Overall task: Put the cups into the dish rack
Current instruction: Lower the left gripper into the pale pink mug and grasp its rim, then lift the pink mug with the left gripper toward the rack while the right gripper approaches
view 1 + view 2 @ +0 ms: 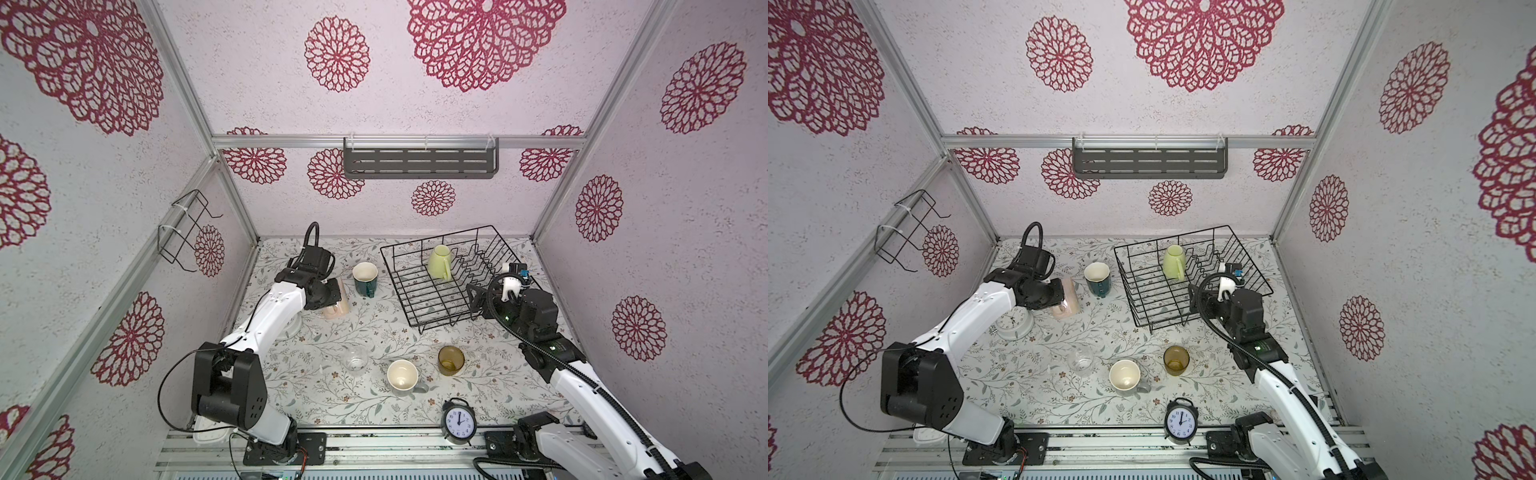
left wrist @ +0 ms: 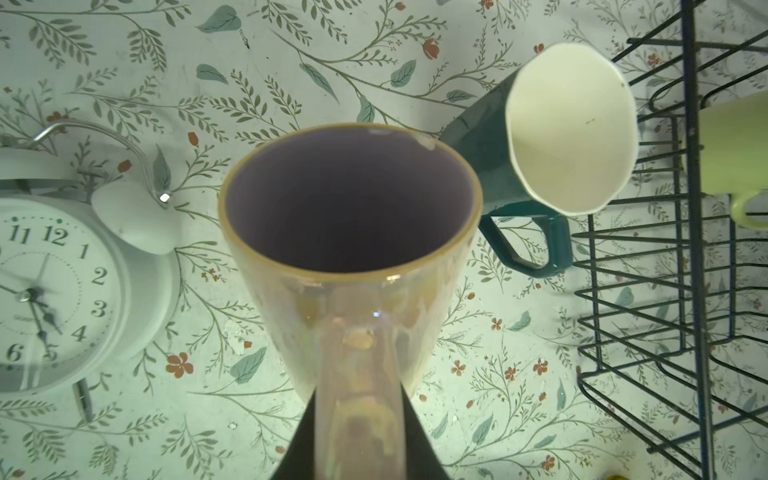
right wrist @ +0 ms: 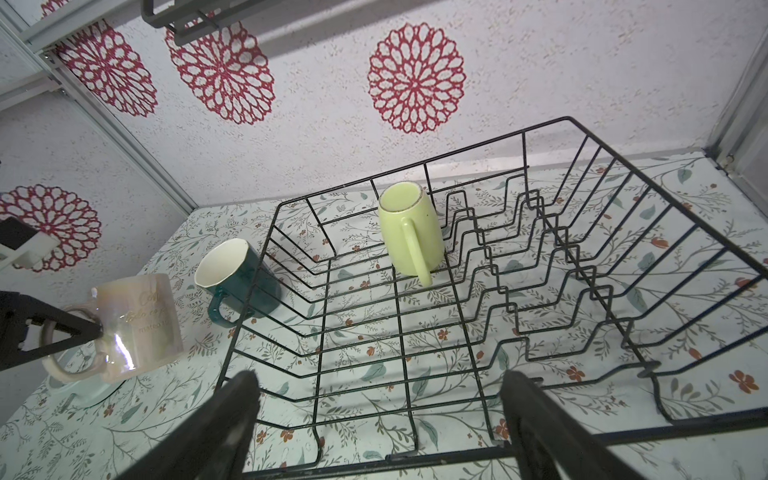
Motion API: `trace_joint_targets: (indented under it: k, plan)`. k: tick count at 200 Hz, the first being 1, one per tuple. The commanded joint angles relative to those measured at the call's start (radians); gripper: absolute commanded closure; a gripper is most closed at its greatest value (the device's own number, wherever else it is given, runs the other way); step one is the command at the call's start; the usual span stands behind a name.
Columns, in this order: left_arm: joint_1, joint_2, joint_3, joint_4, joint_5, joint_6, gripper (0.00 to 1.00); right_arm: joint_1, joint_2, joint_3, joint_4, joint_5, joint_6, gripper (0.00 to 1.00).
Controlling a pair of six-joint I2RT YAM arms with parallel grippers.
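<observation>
Left gripper: clamped on pale pink mug handle, 9 o'clock of dish rack.
Right gripper: fingers apart, 5 o'clock.

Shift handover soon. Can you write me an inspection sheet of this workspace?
Surface: floral tabletop, no spills seen.
Job's things: green mug upside down in dish rack; pink mug held; teal mug, clear glass, grey mug, amber glass standing on tabletop.
Clutter: black clock at front edge; white clock beneath left arm.
End effectors: left end effector shut on pink mug's handle; right end effector open, empty, near dish rack.
Cables: black cable loops beside left arm's base; ribbed hose along right arm.
Surroundings: flower-print walls; grey shelf; wire holder.
</observation>
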Motion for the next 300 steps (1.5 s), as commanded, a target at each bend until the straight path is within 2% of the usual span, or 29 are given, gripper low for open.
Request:
trace_joint_targets:
  k: [1,25,59,94,129,151,181,210,218,229,249,263,300]
  plan:
    - [-0.010,-0.058,-0.057,0.161,0.028,-0.028,1.00,0.002,-0.003,0.010,0.033,-0.013,0.019,0.06]
    - [-0.052,-0.083,-0.109,0.281,0.074,-0.048,1.00,0.001,0.001,0.002,0.048,-0.019,0.025,0.06]
    - [-0.088,-0.120,-0.053,0.268,0.065,-0.063,1.00,0.003,0.030,0.027,0.036,-0.076,0.055,0.06]
    - [-0.086,-0.185,-0.026,0.351,0.216,-0.159,1.00,0.006,0.046,0.013,0.082,-0.157,0.142,0.06]
    - [-0.089,-0.255,-0.084,0.564,0.298,-0.314,1.00,0.021,0.062,0.009,0.205,-0.332,0.357,0.10]
    - [-0.089,-0.270,-0.120,0.687,0.333,-0.400,1.00,0.069,0.066,-0.019,0.345,-0.372,0.512,0.12]
    - [-0.098,-0.276,-0.167,0.828,0.350,-0.486,1.00,0.223,0.077,-0.026,0.466,-0.311,0.673,0.13]
    - [-0.115,-0.278,-0.216,0.954,0.352,-0.562,1.00,0.360,0.098,-0.073,0.614,-0.122,0.886,0.13]
    - [-0.122,-0.277,-0.226,0.982,0.351,-0.576,1.00,0.387,0.115,-0.081,0.657,-0.089,0.919,0.15]
    - [-0.131,-0.275,-0.239,1.020,0.344,-0.598,1.00,0.413,0.146,-0.056,0.625,-0.055,0.942,0.15]
    - [-0.142,-0.270,-0.260,1.090,0.336,-0.656,1.00,0.431,0.212,-0.030,0.640,-0.054,0.974,0.19]
    - [-0.153,-0.266,-0.271,1.128,0.335,-0.676,1.00,0.439,0.270,-0.050,0.807,-0.081,1.012,0.27]
    - [-0.176,-0.252,-0.280,1.172,0.318,-0.707,1.00,0.459,0.425,-0.057,1.121,-0.080,1.121,0.33]
